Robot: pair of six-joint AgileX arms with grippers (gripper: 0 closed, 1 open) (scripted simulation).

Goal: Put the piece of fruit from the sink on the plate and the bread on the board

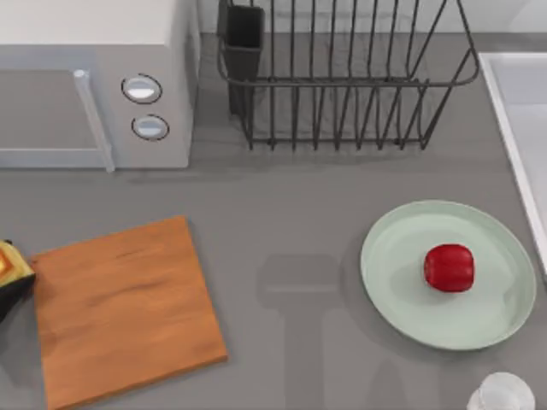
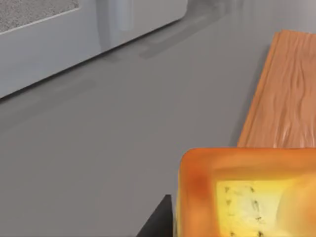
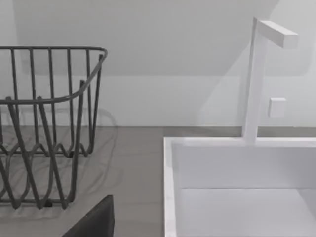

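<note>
I can read no text, label, brand or number anywhere, not even beside the microwave (image 1: 94, 81) dials.

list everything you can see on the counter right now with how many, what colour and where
piece of fruit: one, deep red, lying on the plate
plate: one, pale mint green, right part of the counter
bread: one, yellow with orange-golden crust, at the left edge of the top view, just off the board's left edge
board: one, orange-brown wood, left front of the counter, nothing on it
sink: one, white, far right, with a white tap
dish rack: one, dark wire, back centre
microwave: one, light grey, back left
cup: one, white, front right corner
left tool: dark, at the bread, left edge
right tool: dark, near the sink and rack
</note>
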